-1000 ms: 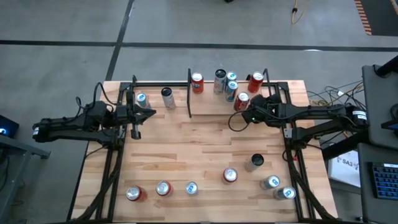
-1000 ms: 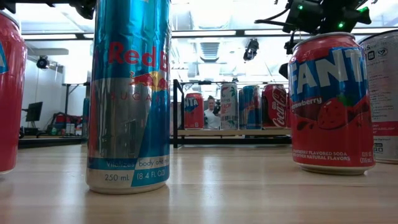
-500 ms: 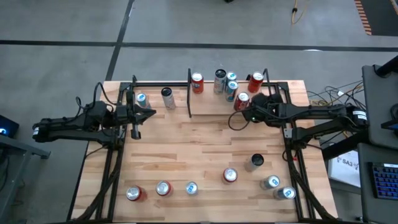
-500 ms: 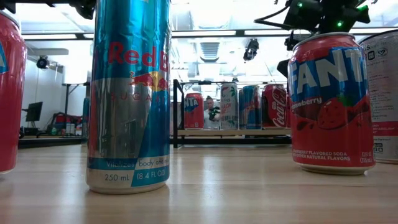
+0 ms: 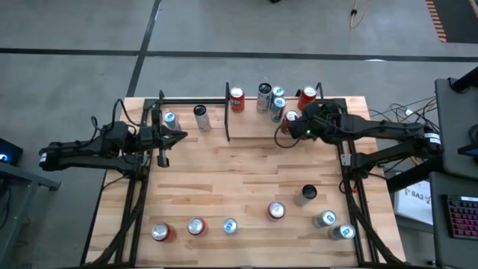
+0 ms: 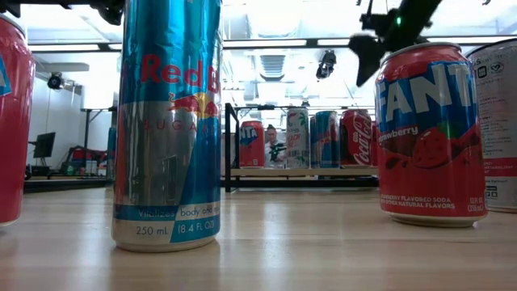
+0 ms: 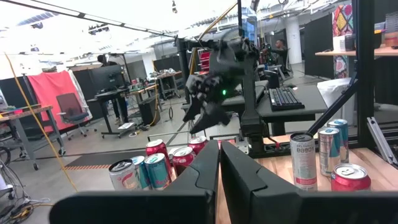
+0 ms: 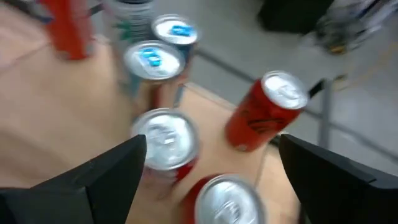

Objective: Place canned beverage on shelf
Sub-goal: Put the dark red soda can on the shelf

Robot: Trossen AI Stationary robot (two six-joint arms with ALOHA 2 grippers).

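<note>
Legible text, low view. The tall blue-and-silver can (image 6: 167, 121) in the foreground is lettered "Red B…" in red, cut off at the can's curve, with "SUGAR…" beneath it, "Vitalizes body and…" on the lower band, and "250 mL" and "(8.4 FL OZ)" near the base. The red can (image 6: 430, 133) at the right is marked "FANTA", partly cut off, with "strawberry" below and "STRAWBERRY FLAVORED SODA … NATURAL FLAVORS" in small print. On the shelf (image 6: 303, 171) far back, a red can (image 6: 356, 138) carries the "Coca-Cola" script.

Left wrist view: a slim pale can (image 7: 303, 159) is labelled "BBBOT", read uncertainly. Other print is too small to be read.
</note>
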